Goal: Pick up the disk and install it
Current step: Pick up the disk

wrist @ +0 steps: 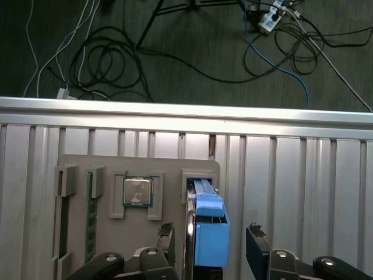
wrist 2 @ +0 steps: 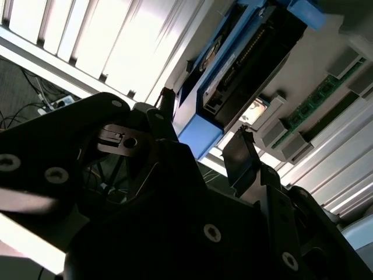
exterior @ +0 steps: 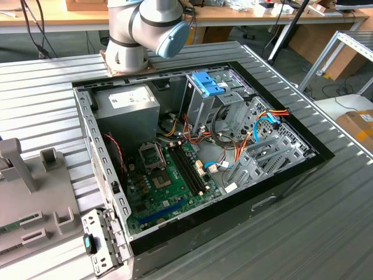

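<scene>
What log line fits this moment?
claw: open, straddling disk | disk: on edge in grey holder slot, not gripped

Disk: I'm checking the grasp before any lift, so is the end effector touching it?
Apart. In the first wrist view, the end effector straddles the disk, with a visible gap on both sides.

You can read nothing: the white sticker (exterior: 129, 99) on the power-supply box (exterior: 123, 112) and the disk (wrist 2: 245, 64) show no legible print.

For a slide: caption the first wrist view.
Open gripper straddles grey metal disk with blue rails in grey fixture.
</scene>
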Robot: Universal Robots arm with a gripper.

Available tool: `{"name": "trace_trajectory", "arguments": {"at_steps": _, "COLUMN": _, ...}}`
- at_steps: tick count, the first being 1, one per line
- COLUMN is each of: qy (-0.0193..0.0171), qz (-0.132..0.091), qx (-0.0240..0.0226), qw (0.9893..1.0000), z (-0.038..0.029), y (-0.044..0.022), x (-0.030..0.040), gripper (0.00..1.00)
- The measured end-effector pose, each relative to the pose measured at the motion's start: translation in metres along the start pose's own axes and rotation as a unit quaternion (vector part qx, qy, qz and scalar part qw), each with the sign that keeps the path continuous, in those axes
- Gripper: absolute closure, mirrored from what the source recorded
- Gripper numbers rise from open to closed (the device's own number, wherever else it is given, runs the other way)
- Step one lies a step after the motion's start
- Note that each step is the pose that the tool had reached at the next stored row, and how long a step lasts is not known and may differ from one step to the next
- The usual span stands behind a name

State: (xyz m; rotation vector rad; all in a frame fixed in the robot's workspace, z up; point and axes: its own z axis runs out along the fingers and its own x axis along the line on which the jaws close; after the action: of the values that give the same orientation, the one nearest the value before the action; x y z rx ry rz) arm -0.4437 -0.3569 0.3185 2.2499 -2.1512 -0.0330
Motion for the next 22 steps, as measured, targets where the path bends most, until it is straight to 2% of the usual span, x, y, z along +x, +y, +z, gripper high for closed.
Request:
{"name": "trace_trajectory", "arguments": {"at_steps": 6, "qy": 0.0002, "qz": 0.000, "qx": 0.0041, "qw": 1.0000, "z": 0.0077, "y": 0.0014, "x": -0.0001, "gripper": 0.40}}
{"name": "trace_trajectory", "arguments": {"at_steps": 22, "qy": 0.0005, "qz": -0.001, "qx": 0.0043, "qw": 1.0000, "z": 0.0103, "y": 0.0030, "x": 0.0011, "gripper": 0.40}}
